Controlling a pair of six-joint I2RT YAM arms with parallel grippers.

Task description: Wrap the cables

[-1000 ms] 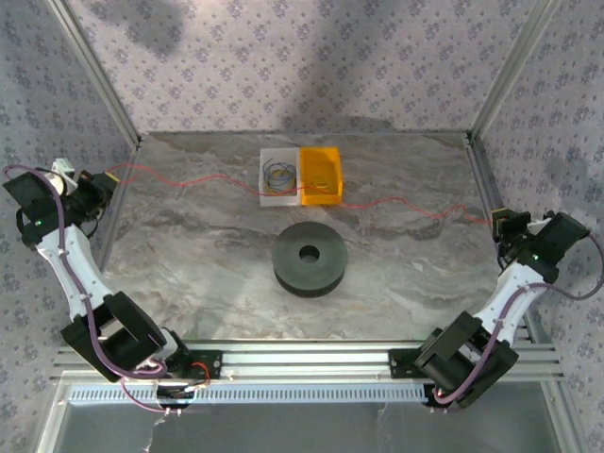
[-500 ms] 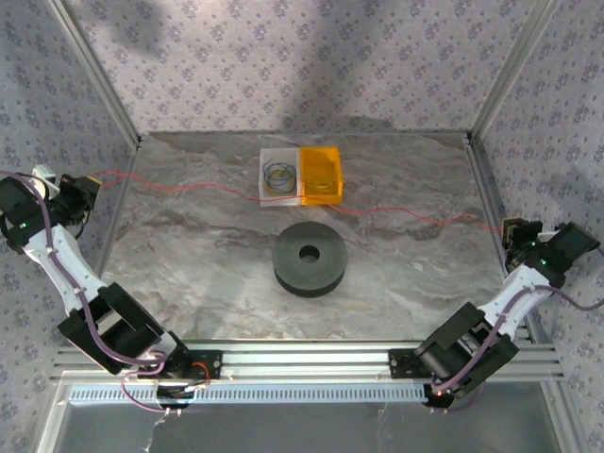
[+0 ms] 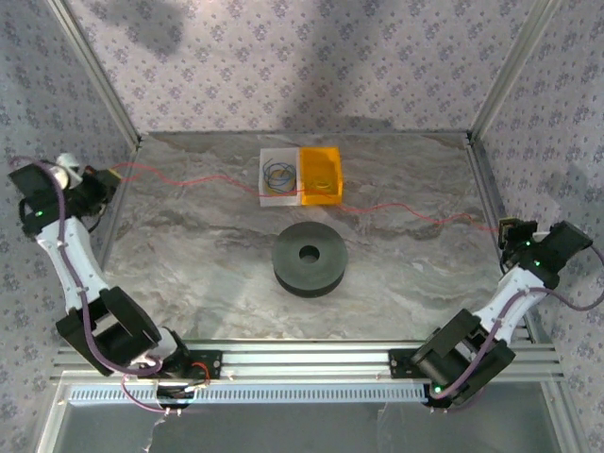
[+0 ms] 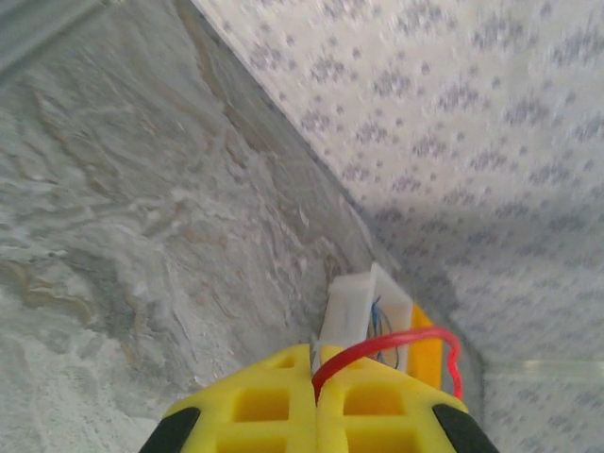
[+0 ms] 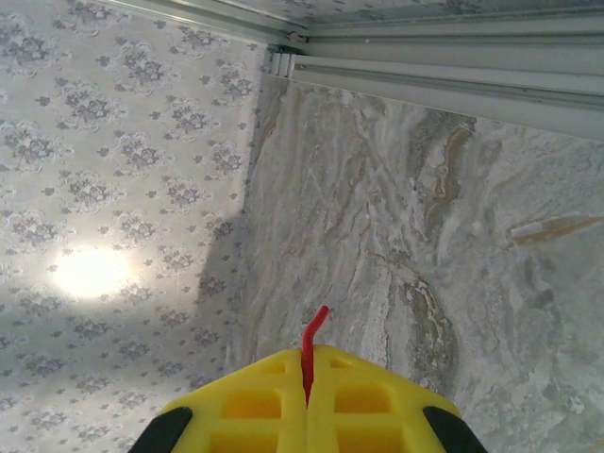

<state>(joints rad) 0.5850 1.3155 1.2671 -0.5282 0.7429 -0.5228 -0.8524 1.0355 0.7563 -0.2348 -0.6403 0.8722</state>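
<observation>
Across the marble table (image 3: 189, 274) I see the cable (image 4: 379, 343) stretched as one thin red-orange line, wavy but off the coil, running from the far left edge to the right edge. At its left end the left gripper (image 4: 316, 376) has its yellow fingers pressed together on the wire, which arcs up out of the seam. At the other end the right gripper (image 5: 308, 363) pinches it the same way, a short red stub poking from the closed fingers. Midway, the line passes the near edge of the white tray (image 3: 280, 199), which holds blue and yellow wire loops (image 3: 279, 173), and of the orange tray (image 3: 321, 199) beside it; I cannot tell whether it touches them. Nearer to the arms, apart from the cable, the black spool (image 3: 310, 269) lies flat
</observation>
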